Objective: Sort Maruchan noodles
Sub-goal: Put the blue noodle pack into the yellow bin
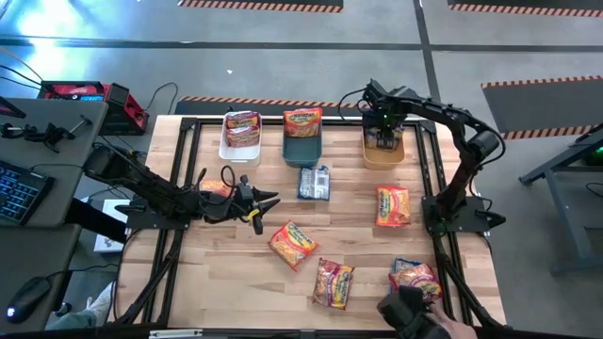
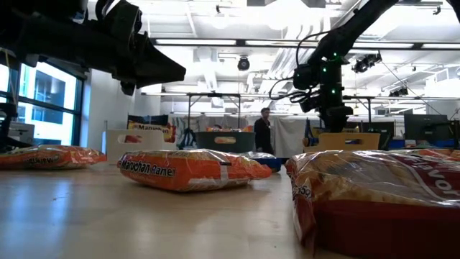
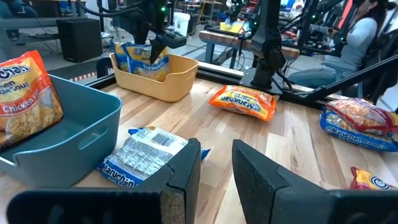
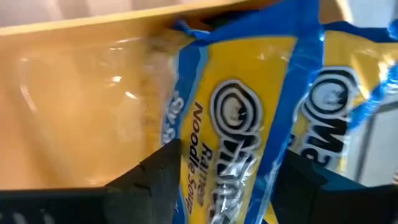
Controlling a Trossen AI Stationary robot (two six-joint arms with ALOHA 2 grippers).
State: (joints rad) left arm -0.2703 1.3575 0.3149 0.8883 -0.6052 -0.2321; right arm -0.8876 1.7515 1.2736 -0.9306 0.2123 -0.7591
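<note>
Three bins stand along the far edge. A white bin [image 1: 240, 141] holds a pink-red packet, a teal bin [image 1: 302, 146] an orange packet [image 3: 22, 93], and a tan bin [image 1: 383, 153] blue-and-yellow packets [image 3: 140, 62]. My right gripper [image 4: 233, 180] points down into the tan bin, open, a finger on either side of an upright blue-and-yellow packet [image 4: 236, 124]. Loose packets lie flat on the table: a blue one [image 1: 315, 182], orange ones [image 1: 393, 205] [image 1: 292, 243], and others near the front [image 1: 334, 282] [image 1: 415, 276]. My left gripper [image 3: 217, 165] hovers at mid-left, open and empty. My right gripper comes from above with its fingers [image 4: 155, 180] on either side of the upright blue-and-yellow packet's printed faces [image 4: 205, 149]. The packet stands in the tan bin against the wall. Whether the fingers touch it I cannot tell.
An orange packet [image 1: 217, 188] lies under my left arm. A person's hand with a dark object [image 1: 415, 315] reaches in at the near right edge. Bare wood lies between the loose packets at the table's middle and near left. A person [image 2: 266, 129] stands in the room behind.
</note>
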